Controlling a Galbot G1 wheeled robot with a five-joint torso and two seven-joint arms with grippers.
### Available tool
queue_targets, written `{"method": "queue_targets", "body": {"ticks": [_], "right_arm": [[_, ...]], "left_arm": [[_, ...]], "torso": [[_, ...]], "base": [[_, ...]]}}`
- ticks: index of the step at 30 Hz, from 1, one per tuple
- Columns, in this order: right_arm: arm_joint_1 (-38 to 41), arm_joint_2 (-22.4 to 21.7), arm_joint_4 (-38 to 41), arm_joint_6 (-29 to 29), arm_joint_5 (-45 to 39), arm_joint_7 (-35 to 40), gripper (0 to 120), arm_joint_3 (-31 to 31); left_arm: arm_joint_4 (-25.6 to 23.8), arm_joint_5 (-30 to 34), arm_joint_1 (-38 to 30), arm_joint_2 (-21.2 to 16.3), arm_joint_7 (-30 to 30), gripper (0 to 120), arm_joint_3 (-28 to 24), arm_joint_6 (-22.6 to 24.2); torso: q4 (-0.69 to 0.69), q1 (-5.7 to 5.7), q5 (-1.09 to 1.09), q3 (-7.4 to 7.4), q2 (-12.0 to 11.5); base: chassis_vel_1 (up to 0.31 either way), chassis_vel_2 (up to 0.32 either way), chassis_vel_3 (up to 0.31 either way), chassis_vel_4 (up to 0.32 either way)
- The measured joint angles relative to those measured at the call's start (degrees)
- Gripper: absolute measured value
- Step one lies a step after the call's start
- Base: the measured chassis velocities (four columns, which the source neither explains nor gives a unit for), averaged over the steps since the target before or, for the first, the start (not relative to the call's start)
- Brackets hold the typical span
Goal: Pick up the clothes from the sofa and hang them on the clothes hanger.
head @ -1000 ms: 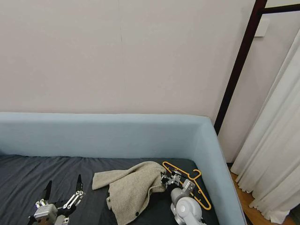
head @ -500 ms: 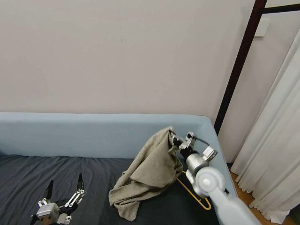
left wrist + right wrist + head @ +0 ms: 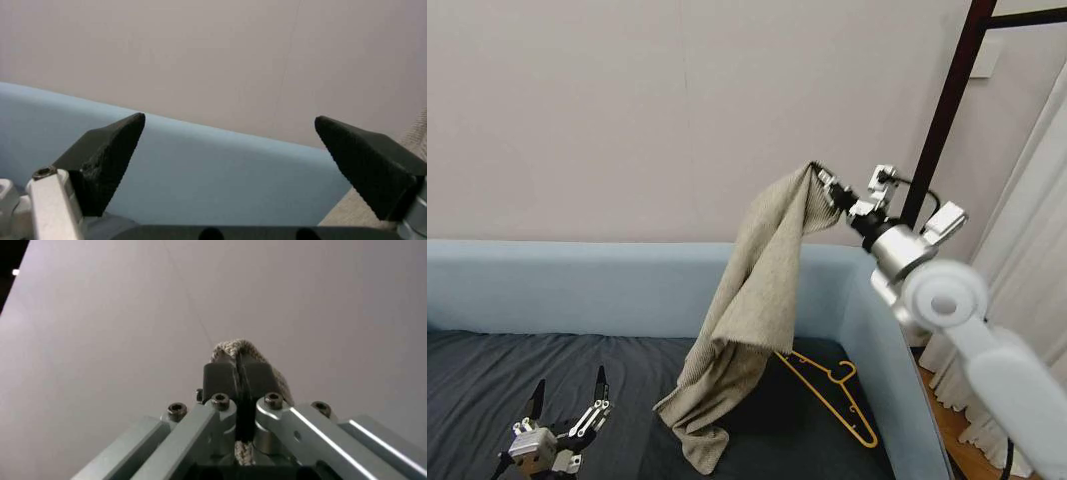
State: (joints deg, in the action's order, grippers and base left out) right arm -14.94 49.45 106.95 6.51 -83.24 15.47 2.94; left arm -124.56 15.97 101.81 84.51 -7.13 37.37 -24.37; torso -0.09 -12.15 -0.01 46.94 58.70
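White curtain (image 3: pixel 1039 215) hangs beside plain wall (image 3: pixel 627 120).

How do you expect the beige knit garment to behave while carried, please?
Probably floppy: the beige knit garment hangs in long folds from the right gripper. It may swing and snag the orange hanger beside it. Only a small pinch holds it, so slipping seems possible. The left gripper hovers open over the sofa.

Home: sofa (image 3: pixel 867 290), curtain (image 3: pixel 1027 330).

Rack pole (image 3: pixel 937 130) just beside right claw (image 3: pixel 820 179); hanging sweater (image 3: pixel 767 290) screens part of sofa (image 3: pixel 577 290) back.
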Motion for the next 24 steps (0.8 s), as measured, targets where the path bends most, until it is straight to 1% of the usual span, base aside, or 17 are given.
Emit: {"method": "queue_targets", "body": {"ticks": [1,5,14,18,23,24], "right_arm": [[0.0,0.0,0.0,0.0,0.0,0.0,0,0.0],[5.07,-0.21,-4.17,-0.18,-0.89,-0.04,0,-0.95],[9.06,0.2,-2.65,0.02,-2.49,0.01,0,-1.4],[8.66,0.34,-1.09,0.41,-2.84,-0.11,0,-1.7],[2.86,0.76,2.32,0.87,-0.23,-0.5,0,-5.75],[2.86,0.76,2.32,0.87,-0.23,-0.5,0,-5.75]], "left_arm": [[0.0,0.0,0.0,0.0,0.0,100,0.0,0.0],[0.03,0.43,0.09,-0.48,-0.14,100,0.17,-0.28],[-0.16,2.06,-0.19,-1.91,-0.31,100,1.43,-0.29],[-0.04,2.16,-0.28,-1.88,-0.36,100,1.39,-0.32],[0.52,2.15,-0.44,-1.75,-0.38,100,1.59,-0.46],[0.52,2.15,-0.44,-1.75,-0.38,100,1.59,-0.46]], "torso": [[0.0,0.0,0.0,0.0,0.0],[0.0,0.0,0.01,0.0,0.0],[0.0,0.0,-0.01,-0.01,0.0],[0.0,0.0,-0.01,-0.01,0.0],[0.0,0.0,-0.01,-0.01,0.0],[0.0,0.0,-0.01,-0.01,0.0]], "base": [[0.0,0.0,0.0,0.0],[0.0,0.0,0.0,0.0],[0.0,0.0,0.0,0.0],[0.0,0.0,0.0,0.0],[0.0,0.0,0.0,0.0],[0.0,0.0,0.0,0.0]]}}
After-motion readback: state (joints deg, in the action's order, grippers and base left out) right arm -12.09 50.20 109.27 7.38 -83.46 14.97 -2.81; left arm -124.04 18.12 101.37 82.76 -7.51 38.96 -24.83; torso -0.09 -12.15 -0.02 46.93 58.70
